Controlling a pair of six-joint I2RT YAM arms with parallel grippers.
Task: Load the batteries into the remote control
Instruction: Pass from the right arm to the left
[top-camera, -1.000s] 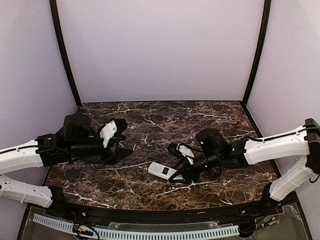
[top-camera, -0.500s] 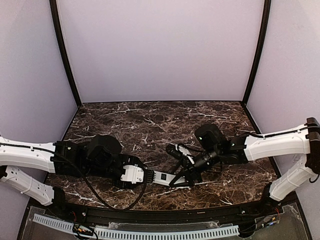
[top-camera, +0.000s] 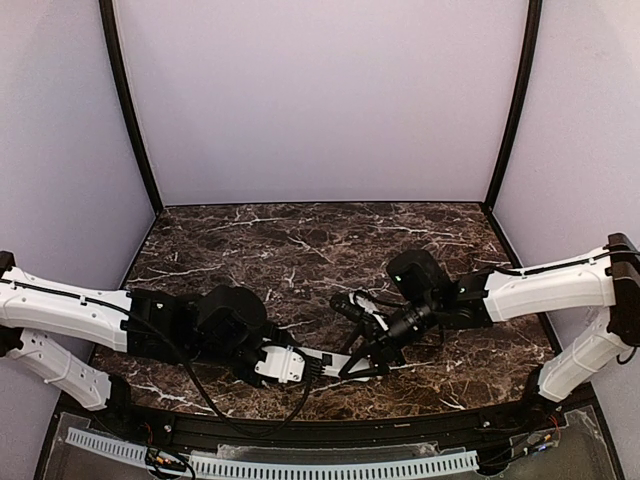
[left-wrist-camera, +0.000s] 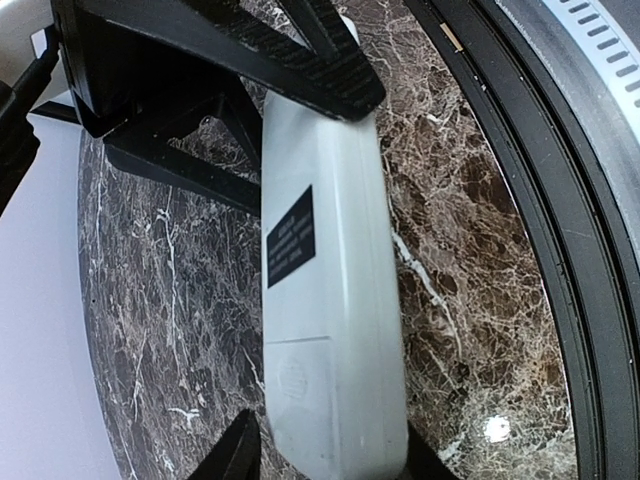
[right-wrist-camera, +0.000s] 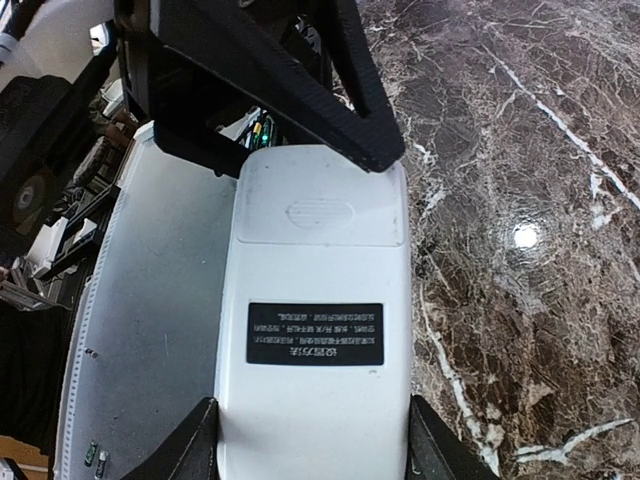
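- White remote control (right-wrist-camera: 315, 230), back up, is held above the marble table near its front edge.
- The white print on its black label (right-wrist-camera: 315, 333) is unreadable.
- Right gripper (right-wrist-camera: 312, 445) clamps one end; left gripper (left-wrist-camera: 330, 455) straddles the other, grip unclear.

The top external camera looks down from above and behind the arm bases, taking in the whole dark brown, white-veined marble table (top-camera: 300, 240) from far off. The left wrist camera sits very near the white rectangular remote control (left-wrist-camera: 330, 300), looking along its plain back. The right wrist camera, equally near, faces the same remote control (right-wrist-camera: 315, 420) from the opposite end. All three share it and the table.
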